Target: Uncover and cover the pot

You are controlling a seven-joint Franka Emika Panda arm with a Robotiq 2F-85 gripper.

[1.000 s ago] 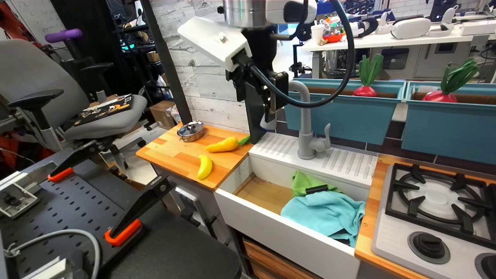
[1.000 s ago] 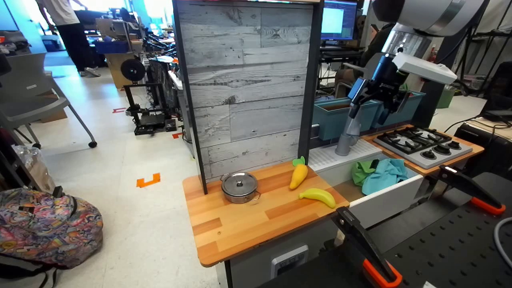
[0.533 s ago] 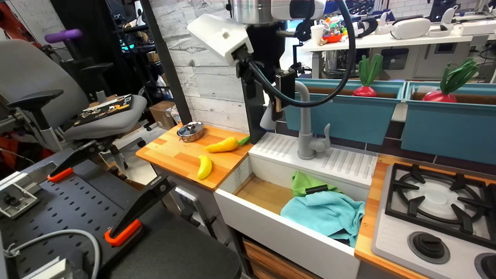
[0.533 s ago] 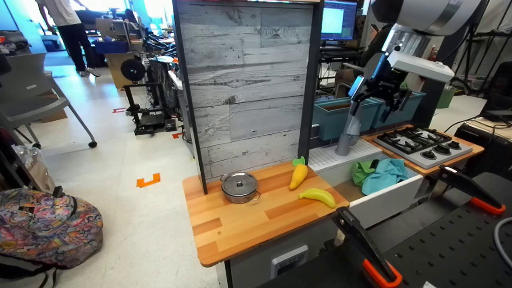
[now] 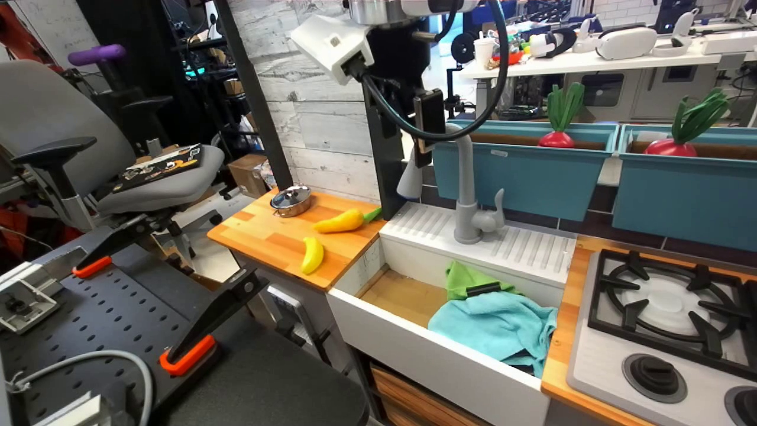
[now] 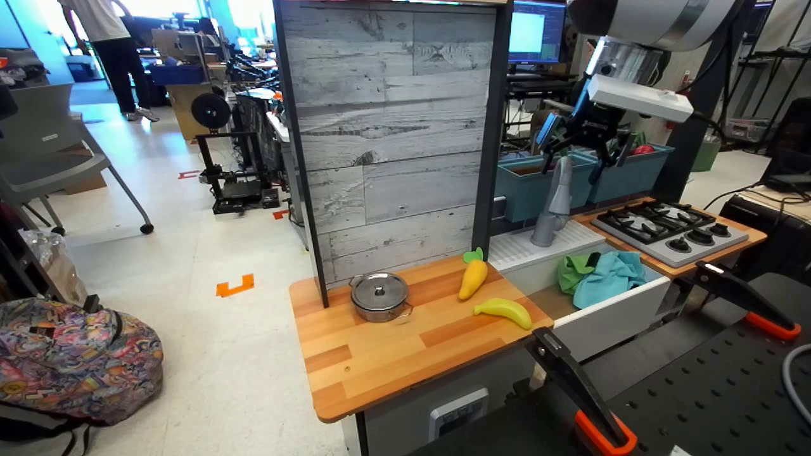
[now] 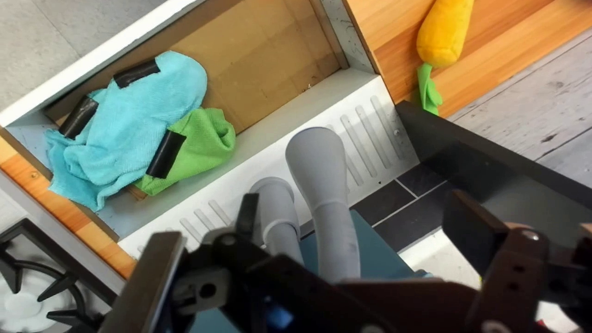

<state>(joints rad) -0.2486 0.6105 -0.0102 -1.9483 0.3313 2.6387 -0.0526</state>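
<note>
The small round metal pot (image 6: 374, 313) stands on the wooden counter beside the grey plank wall, with its shiny lid (image 6: 394, 288) on top. In an exterior view the same pot (image 5: 291, 207) sits at the counter's back left. The wrist view does not show the pot. Well away from it, my gripper (image 6: 569, 177) hangs high near the sink faucet, its jaws wide apart. Seen from the wrist, the gripper (image 7: 354, 203) has nothing held between its fingers; the grey faucet (image 7: 319, 171) appears in the gap, and whether they touch cannot be told.
A yellow banana (image 6: 505, 312) and an orange-yellow vegetable toy (image 6: 474, 280) lie on the counter right of the pot. The plank wall (image 6: 393, 139) rises behind. Blue and green cloths (image 5: 491, 325) fill part of the sink. Teal planters (image 5: 508, 177) hang behind the faucet.
My gripper has risen a little and turned, and in an exterior view it has shifted toward the plank wall. Its jaws stay apart. The pot and its lid have not moved.
</note>
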